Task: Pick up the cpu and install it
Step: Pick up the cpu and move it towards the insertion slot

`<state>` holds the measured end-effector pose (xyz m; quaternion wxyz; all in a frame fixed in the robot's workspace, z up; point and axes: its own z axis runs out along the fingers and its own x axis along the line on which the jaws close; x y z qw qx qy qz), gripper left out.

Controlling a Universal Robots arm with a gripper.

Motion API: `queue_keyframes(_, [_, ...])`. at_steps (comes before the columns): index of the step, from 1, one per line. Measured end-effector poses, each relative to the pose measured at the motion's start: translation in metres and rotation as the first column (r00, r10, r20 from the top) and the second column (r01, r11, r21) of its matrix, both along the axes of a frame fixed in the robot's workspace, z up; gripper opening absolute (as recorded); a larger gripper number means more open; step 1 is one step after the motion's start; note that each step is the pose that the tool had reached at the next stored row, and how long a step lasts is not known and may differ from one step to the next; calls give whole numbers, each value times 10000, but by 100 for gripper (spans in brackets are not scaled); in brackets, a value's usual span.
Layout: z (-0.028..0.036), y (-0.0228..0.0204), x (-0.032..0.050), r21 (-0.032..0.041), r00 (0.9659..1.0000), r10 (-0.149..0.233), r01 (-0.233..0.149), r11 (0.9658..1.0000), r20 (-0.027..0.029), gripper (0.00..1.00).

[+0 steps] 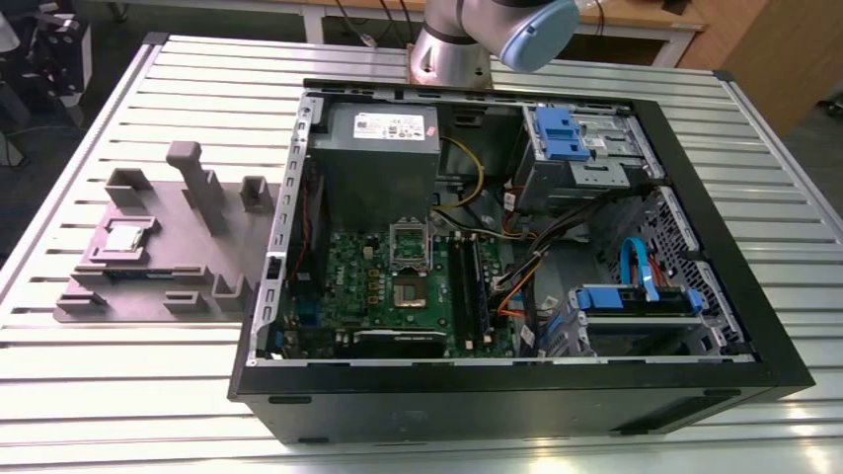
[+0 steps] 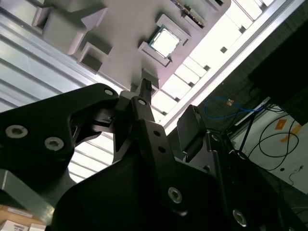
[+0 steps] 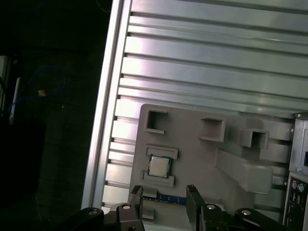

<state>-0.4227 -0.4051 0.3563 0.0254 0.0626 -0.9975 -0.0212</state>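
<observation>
The cpu (image 1: 126,237) is a small square chip with a shiny metal top. It lies flat in a recess of the grey fixture tray (image 1: 197,247), to the exterior view's left of the open computer case (image 1: 527,375). Both wrist views show the cpu (image 3: 158,166) (image 2: 166,40) untouched in its recess. My gripper (image 3: 164,190) (image 2: 168,103) hovers over the tray, open, with nothing between its two black fingers (image 3: 136,193). The cpu sits well below the fingertips, apart from them. The green motherboard (image 1: 395,286) lies on the case floor.
Upright posts (image 1: 197,183) rise from the tray close to the cpu. A grey power supply box (image 1: 375,138), blue drive cages (image 1: 574,133) and loose cables (image 1: 527,267) fill the case. The slatted metal table (image 1: 132,395) ends near the tray, with a dark drop beyond its edge (image 3: 103,120).
</observation>
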Motion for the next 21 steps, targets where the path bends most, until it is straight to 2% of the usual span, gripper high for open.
queue_keyframes(6, [-78, -79, 0, 4, 10000, 3, -3, 10000, -19, 49])
queue_keyframes(9, [-128, -86, -1, 13, 10000, -6, 6, 10000, -15, 49])
queue_keyframes(13, [-173, -87, -1, 14, 9983, -575, 575, 9983, -5, 49])
queue_keyframes(14, [-183, -87, -1, 16, 9977, -674, 674, 9977, 10, 49])
queue_keyframes(16, [-201, -88, 0, 20, 9977, -679, 679, 9977, 88, 49])
queue_keyframes(17, [-206, -87, 0, 21, 9976, -680, 680, 9977, 110, 49])
queue_keyframes(21, [-209, -87, -1, 25, 9976, -680, 680, 9977, 121, 49])
